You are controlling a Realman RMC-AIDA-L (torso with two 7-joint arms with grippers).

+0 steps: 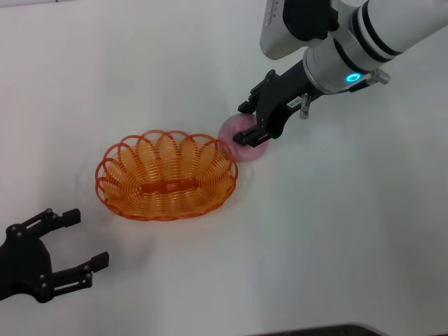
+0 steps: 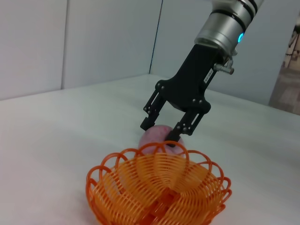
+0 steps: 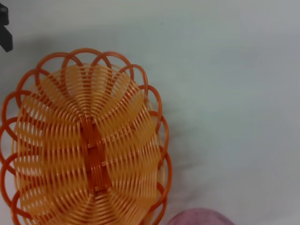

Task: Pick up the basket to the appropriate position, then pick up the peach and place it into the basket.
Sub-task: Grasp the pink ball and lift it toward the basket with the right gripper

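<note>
We list first the writing: a small white label sits on the black body of the right gripper (image 1: 253, 126), its print too small for us to read, and we find no other brand or lettering. Surface: a plain white table (image 1: 336, 238), matte, bare around the items. Room, as the left wrist view gives it: pale grey wall panels (image 2: 103, 42) with a dark vertical seam behind the table's far edge, and a strip of brownish background at the frame's right side. Item one, the basket (image 1: 166, 175): bright orange, oval, looped wire with scalloped rim, standing upright on the table nearer the left edge than the right, nothing inside it. Item two, the peach (image 1: 241, 140): pink-mauve, resting on the table just beside the basket's rim on the side toward the far right corner; we cannot tell whether the two touch. The right gripper reaches down from the far right corner on a white arm with a lit blue ring, its black fingers (image 2: 185, 125) set on either side of the peach, which sits between them. The left gripper (image 1: 80, 241) lies at the near left corner, fingers spread apart, holding nothing.
</note>
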